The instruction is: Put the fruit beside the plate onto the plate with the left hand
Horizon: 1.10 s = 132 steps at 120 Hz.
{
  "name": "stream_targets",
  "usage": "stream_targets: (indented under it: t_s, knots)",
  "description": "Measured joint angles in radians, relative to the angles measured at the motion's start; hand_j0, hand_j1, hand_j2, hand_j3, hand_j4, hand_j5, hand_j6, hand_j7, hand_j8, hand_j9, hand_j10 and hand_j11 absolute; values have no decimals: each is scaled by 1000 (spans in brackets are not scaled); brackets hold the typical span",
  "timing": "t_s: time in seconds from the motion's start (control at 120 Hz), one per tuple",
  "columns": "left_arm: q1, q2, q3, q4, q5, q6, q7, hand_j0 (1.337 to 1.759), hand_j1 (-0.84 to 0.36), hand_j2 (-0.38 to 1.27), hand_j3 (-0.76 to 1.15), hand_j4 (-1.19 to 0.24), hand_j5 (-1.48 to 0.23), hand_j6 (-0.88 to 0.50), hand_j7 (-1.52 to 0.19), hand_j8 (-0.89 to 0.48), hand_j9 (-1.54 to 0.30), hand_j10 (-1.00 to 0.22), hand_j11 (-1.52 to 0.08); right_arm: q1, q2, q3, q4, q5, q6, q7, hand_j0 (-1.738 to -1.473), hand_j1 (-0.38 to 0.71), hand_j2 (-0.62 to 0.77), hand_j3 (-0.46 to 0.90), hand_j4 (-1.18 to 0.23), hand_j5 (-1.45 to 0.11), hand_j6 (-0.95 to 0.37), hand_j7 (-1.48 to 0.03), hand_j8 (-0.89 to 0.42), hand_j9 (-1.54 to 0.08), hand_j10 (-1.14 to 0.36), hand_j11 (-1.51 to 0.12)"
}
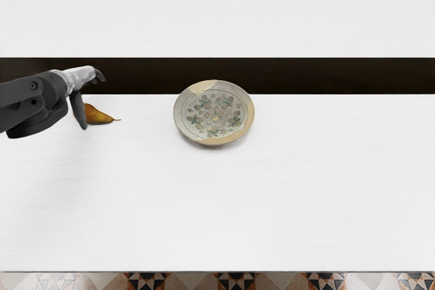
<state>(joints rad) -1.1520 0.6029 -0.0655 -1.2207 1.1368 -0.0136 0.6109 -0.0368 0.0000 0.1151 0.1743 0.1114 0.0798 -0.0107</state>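
Fruit (100, 115) on table (272, 188), well left of plate (213, 113), not yet lifted. Left hand (64, 93) right beside it, fingers loose, holding nothing. Step, likely: reaching to grasp. Next: close around fruit, lift, carry right to plate.

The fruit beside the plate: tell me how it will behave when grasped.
The fruit lies on its side, rounded and tapering to a point, so it may roll or pivot if nudged. Its skin looks smooth, perhaps slippery for the left hand.
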Motion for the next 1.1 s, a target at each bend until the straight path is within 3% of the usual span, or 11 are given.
stream_targets:
  t_s: [0.458, 1.1]
  knots:
    - [26, -15, 42, 23, 35, 82, 0, 1658, -19, 66, 0, -314, -403, -315, -403, -315, -402, -313, -402, 0, 0, 0, 0, 0, 0, 0, -1658, -310, -7, 0, -33, -43, -33, -43, -33, -43, -33, -43]
    - [38, -35, 47, 21, 39, 88, 0, 1658, -142, 87, 0, -415, -536, -416, -536, -416, -535, -415, -535, 0, 0, 0, -1, 0, 0, 0, -1658, -310, -7, 0, -33, -43, -33, -43, -33, -43, -33, -43]
